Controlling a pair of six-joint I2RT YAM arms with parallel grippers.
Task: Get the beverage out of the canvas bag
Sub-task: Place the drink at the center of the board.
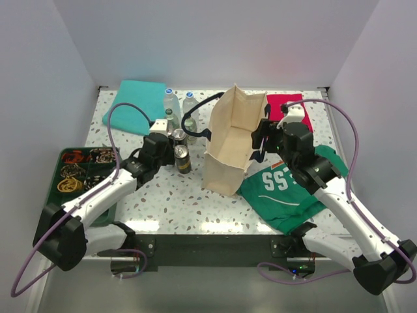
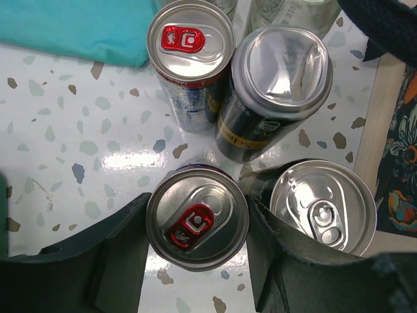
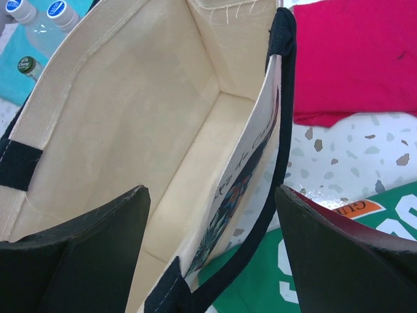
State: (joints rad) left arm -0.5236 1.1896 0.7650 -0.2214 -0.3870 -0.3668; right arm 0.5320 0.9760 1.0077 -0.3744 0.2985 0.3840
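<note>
Fingers point(image 2: 117, 261) of the left arm sit tight against both sides of a beverage can point(image 2: 197, 222) with a red tab. No gap shows on either side in the left wrist view. The can stands upright on the speckled surface point(image 1: 169, 202), outside the canvas bag point(image 1: 231, 140) and just left of it.

Three more cans crowd close around it. A second red-tab can point(image 2: 191, 42) and a dark can with a yellow band point(image 2: 281, 65), whose silver top shows no tab, stand beyond it. A silver-tab can point(image 2: 324, 207) stands just beside it, partly behind one finger. Two clear bottles with blue caps point(image 1: 180, 103) stand farther back, near a teal cloth point(image 1: 135, 99).

The bag stands upright and open-mouthed in the middle of the surface. The right arm's fingers point(image 3: 78, 261) are spread wide and straddle its right wall. One finger is inside the pale interior and the other outside, and the wall with its navy strap point(image 3: 281, 98) runs between them without touching either.

A red cloth point(image 3: 355, 59) lies flat behind the bag on the right. A green jersey with white lettering point(image 1: 287, 189) lies by the bag's near right corner.
</note>
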